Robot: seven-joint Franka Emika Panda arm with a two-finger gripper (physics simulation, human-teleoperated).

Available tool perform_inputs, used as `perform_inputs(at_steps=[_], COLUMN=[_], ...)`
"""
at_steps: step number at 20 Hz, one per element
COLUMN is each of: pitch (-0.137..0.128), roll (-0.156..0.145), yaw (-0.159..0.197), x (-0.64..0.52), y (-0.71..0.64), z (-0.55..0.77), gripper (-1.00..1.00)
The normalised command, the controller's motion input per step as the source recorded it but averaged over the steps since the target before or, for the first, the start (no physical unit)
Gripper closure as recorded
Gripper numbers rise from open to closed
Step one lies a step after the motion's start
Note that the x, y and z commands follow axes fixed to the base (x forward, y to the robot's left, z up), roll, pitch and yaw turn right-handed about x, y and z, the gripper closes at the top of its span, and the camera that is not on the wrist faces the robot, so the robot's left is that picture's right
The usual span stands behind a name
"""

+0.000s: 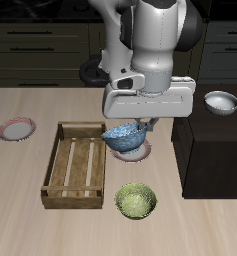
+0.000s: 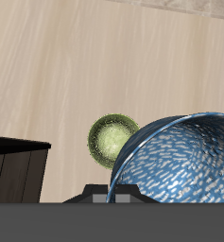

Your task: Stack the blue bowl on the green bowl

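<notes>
The blue bowl (image 1: 122, 134) has a mottled blue-and-white glaze. It hangs tilted in my gripper (image 1: 137, 127), lifted above the table over a red-rimmed plate. In the wrist view the blue bowl (image 2: 180, 163) fills the lower right of the frame close to my fingers, which are shut on its rim. The green bowl (image 1: 136, 201), yellow-green and upright, sits on the table near the front edge, nearer the camera than the held bowl. It also shows in the wrist view (image 2: 113, 138), beyond the blue bowl's rim and partly hidden behind it.
A wooden crate (image 1: 76, 165) lies beside both bowls. A red-rimmed plate (image 1: 133, 152) lies under the held bowl, another plate (image 1: 16, 129) near the far table edge. A white-grey bowl (image 1: 221, 102) stands on a dark cabinet (image 1: 212, 150).
</notes>
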Motion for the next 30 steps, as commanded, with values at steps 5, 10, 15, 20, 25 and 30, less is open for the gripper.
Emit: perform_inputs(at_steps=[5, 10, 15, 20, 25, 30], pitch=[0.045, 0.014, 0.023, 0.024, 0.03, 0.043], roll=[0.003, -0.004, -0.011, -0.007, -0.008, -0.015], yaw=[0.003, -0.008, -0.005, -0.006, 0.0, 0.003], x=[0.09, 0.1, 0.14, 0.1, 0.13, 0.13], y=[0.08, -0.01, 0.02, 0.03, 0.04, 0.05], z=[-0.36, -0.2, -0.28, -0.22, -0.3, -0.35], gripper=[1.0, 1.0, 1.0, 1.0, 1.0, 1.0])
